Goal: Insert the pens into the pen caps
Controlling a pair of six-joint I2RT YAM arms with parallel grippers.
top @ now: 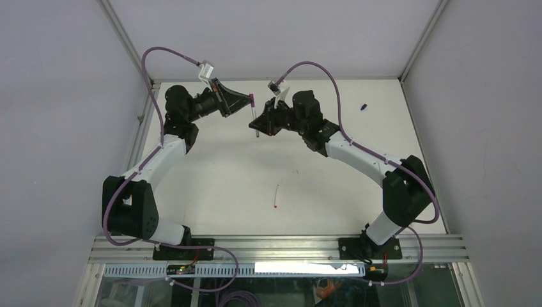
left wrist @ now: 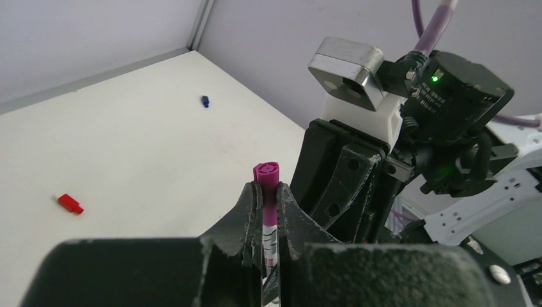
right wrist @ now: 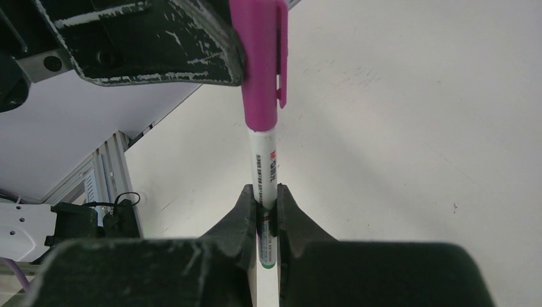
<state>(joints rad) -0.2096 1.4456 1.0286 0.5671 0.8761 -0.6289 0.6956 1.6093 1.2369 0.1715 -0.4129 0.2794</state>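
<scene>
Above the table (top: 211,173), the left gripper (left wrist: 269,195) is pinching the magenta cap (left wrist: 266,173) while the right gripper (right wrist: 266,208) is clamping the white pen (right wrist: 264,160) seated inside it.

On the bench (top: 211,185), bolted side by side at its near edge: left arm (top: 163,150) on the left, right arm (top: 358,153) on the right. Both bent inward, meeting above the far middle. Between the left jaws, a cap (right wrist: 259,64); between the right jaws, a pen (right wrist: 263,160), its far end inside that cap. Lying loose on the bench, nearer than the jaws and about midway between the arms: a second pen (top: 276,196). Near the far right corner, well apart from the rest: a second cap (top: 363,107). Also on the bench, left of that one in the left wrist view: a third cap (left wrist: 69,203).
</scene>
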